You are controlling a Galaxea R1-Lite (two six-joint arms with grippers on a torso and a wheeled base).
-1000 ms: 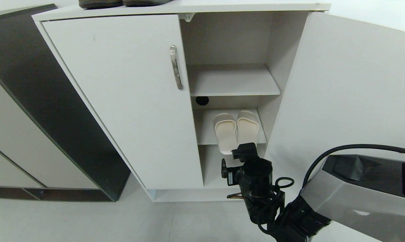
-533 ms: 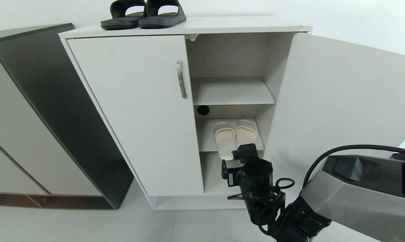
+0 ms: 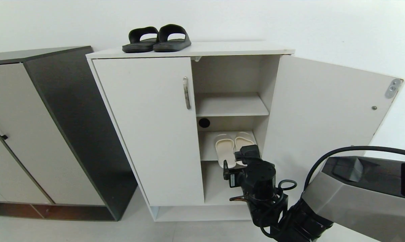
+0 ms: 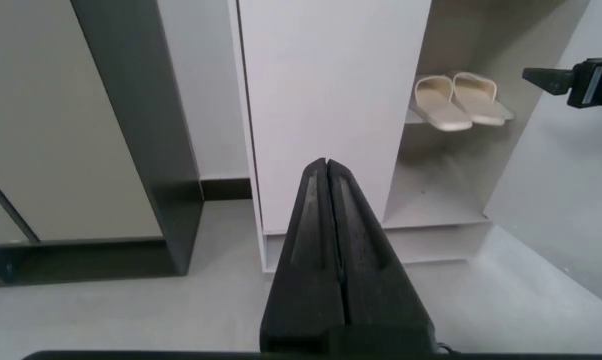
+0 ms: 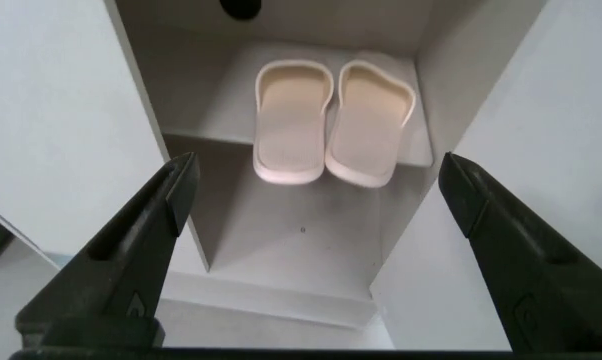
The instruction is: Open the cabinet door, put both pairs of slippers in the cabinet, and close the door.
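Note:
The white cabinet (image 3: 145, 127) stands with its left door shut and its right door (image 3: 323, 114) swung wide. A cream pair of slippers (image 3: 231, 148) lies side by side on the middle shelf, heels at the front edge (image 5: 331, 115) (image 4: 461, 98). A black pair of slippers (image 3: 156, 39) rests on the cabinet top. My right gripper (image 3: 246, 151) hovers open just before the cream pair, fingers spread wide (image 5: 318, 165), holding nothing. My left gripper (image 4: 326, 175) is shut and empty, low in front of the shut left door.
A dark grey cabinet (image 3: 54, 117) with pale doors adjoins on the left. The upper shelf (image 3: 231, 106) and bottom compartment (image 3: 216, 191) hold nothing. The open door juts toward me on the right, close beside the right arm. Grey floor lies in front.
The head camera has tilted upward, bringing the cabinet top and the black slippers fully into the picture. The right gripper stays in front of the cream slippers.

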